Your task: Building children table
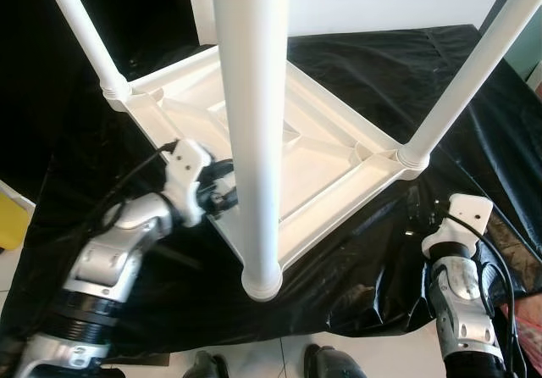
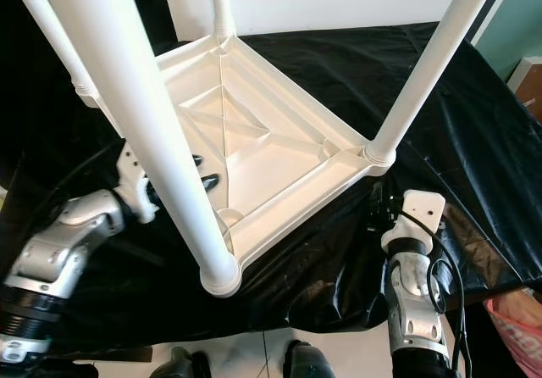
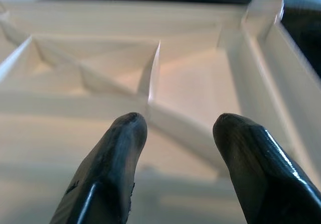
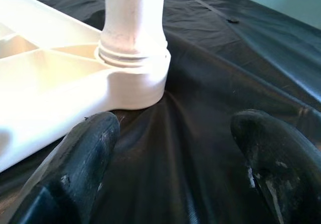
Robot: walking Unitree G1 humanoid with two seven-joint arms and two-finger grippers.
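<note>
Left claw (image 3: 173, 133) wide, empty, over upturned children table (image 1: 322, 162) rim beside near leg (image 1: 251, 132); right claw (image 4: 180, 143) wide near right corner leg (image 4: 133, 18). Left nearer, I judge.

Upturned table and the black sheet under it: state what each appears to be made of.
Table top: likely moulded plastic, white and smooth, judging by its ribbed underside and moulded leg sockets.
Legs: apparently the same white plastic, with a slight sheen.
Black sheet: probably thin plastic film, glossy and wrinkled.
</note>
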